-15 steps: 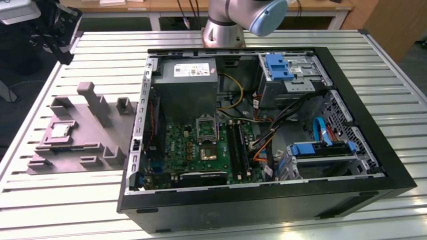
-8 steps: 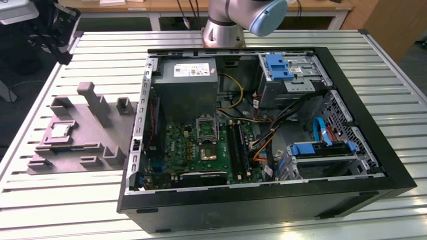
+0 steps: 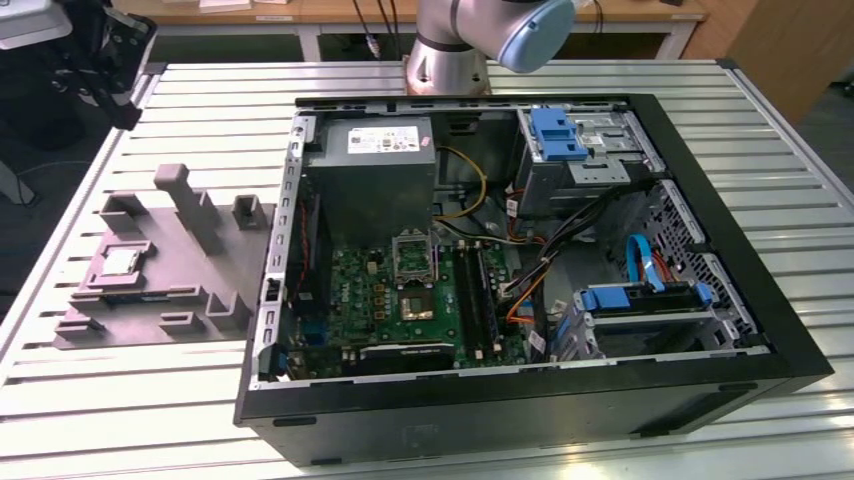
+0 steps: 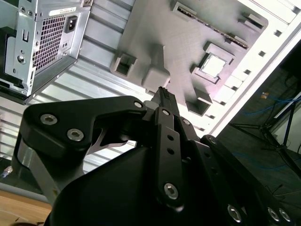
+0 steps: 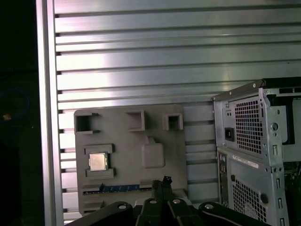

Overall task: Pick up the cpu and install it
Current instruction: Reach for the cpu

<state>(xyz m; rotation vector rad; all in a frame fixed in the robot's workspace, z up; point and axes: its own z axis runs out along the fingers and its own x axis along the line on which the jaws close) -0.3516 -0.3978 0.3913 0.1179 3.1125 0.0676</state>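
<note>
The cpu (image 3: 118, 262) is a small square chip with a pale silver top, lying flat in a recess of the grey fixture tray (image 3: 174, 300) at the exterior view's left, beside the open computer case (image 3: 534, 400). Both wrist views show the cpu (image 5: 98, 161) (image 4: 214, 66) from well above. My gripper (image 5: 164, 181) (image 4: 163, 92) hangs high over the tray, off to one side of the chip and apart from it. Its black fingers meet at the tip with nothing between them. The silver socket frame (image 3: 414, 260) sits on the green motherboard inside the case.
The case lies on a slatted aluminium table (image 3: 200, 100), with the grey power-supply box (image 3: 380, 160), cables and blue drive brackets (image 3: 558, 135) inside. The tray has raised posts (image 3: 180, 190) and a slot holding a long dark memory stick (image 5: 117, 188). My arm's base (image 3: 447, 50) stands behind the case.
</note>
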